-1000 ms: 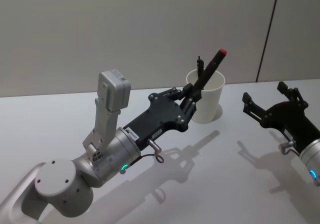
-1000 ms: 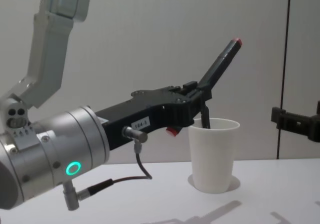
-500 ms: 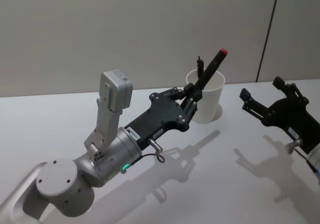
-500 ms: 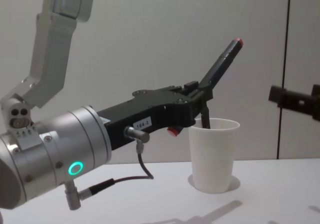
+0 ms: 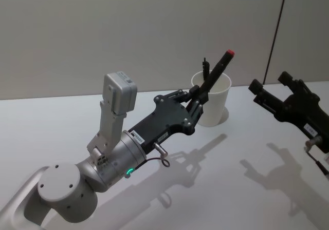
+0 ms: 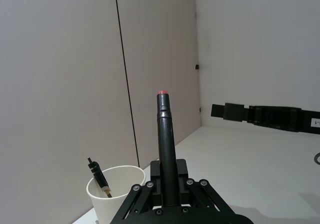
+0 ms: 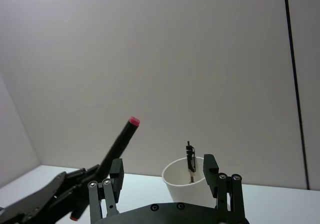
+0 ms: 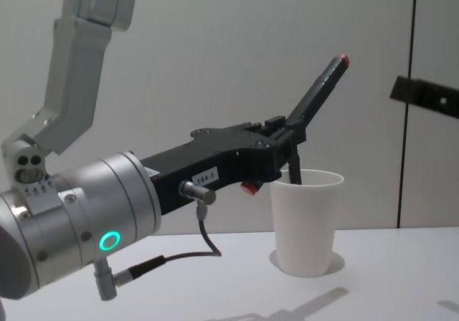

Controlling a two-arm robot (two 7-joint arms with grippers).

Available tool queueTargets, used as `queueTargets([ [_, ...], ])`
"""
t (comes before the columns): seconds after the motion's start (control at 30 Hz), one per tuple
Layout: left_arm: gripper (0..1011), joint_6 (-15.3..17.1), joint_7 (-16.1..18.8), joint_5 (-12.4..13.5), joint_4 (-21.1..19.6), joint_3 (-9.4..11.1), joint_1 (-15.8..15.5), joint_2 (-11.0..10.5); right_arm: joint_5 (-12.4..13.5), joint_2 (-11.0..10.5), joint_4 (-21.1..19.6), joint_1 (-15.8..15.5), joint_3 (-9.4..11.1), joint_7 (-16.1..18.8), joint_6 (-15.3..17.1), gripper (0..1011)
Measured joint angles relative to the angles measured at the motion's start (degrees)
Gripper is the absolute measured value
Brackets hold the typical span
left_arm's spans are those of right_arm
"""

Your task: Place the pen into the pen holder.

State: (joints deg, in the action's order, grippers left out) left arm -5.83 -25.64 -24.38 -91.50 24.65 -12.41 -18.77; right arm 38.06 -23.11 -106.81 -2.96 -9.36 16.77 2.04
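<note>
Black red-capped plastic pen is held slanted beside the white paper cup, your left gripper clamping it near the middle; it's likely light, stiff, slick. Your right gripper is moving open and empty, right of the cup.

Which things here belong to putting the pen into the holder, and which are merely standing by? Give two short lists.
Belong to the job:
black pen with a red end
plain white paper cup
left gripper, shut on the pen
right gripper, open, moving at the right

Standing by:
thin black item standing in the cup
white table
</note>
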Motion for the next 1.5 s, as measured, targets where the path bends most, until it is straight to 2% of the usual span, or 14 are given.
queueTargets([
  [0.03,178,0.0,0.0,0.0,0.0,0.0,0.0,0.0,1.7,0.0,-0.2,0.0,0.1,0.4,0.4,1002],
  [0.3,178,0.0,0.0,0.1,0.0,0.0,0.0,0.0,9.2,0.3,-0.5,0.8,0.7,1.2,3.3,1002],
  [0.33,179,0.0,0.0,0.1,0.0,0.0,0.0,0.0,10.8,0.5,-0.5,1.1,0.7,1.1,4.1,1002],
  [0.37,179,0.0,0.0,0.1,0.0,0.0,0.0,0.0,10.8,0.5,-0.5,1.1,0.7,1.1,4.1,1002],
  [0.43,179,0.0,0.0,0.1,0.0,0.0,0.0,0.0,13.4,1.1,-0.3,1.9,0.7,0.5,5.7,1002],
  [0.53,178,0.0,0.0,0.1,0.0,0.0,0.0,0.0,15.7,1.7,0.1,2.8,0.5,-0.6,7.6,1002],
  [0.73,178,0.0,0.0,0.1,0.0,0.0,0.0,0.0,19.3,3.1,1.4,4.7,0.0,-3.1,11.2,1001],
  [1.07,179,0.0,0.0,0.1,0.0,0.0,0.0,0.0,21.7,4.6,3.5,7.2,-1.2,-4.2,15.6,1002],
  [1.2,179,0.0,0.0,0.1,0.0,0.0,0.0,0.0,22.0,4.8,4.3,7.9,-1.9,-2.7,17.4,1001],
  [1.5,178,0.0,0.0,0.1,0.0,0.0,0.0,0.0,21.7,4.8,5.6,8.3,-3.0,0.8,18.5,1002],
])
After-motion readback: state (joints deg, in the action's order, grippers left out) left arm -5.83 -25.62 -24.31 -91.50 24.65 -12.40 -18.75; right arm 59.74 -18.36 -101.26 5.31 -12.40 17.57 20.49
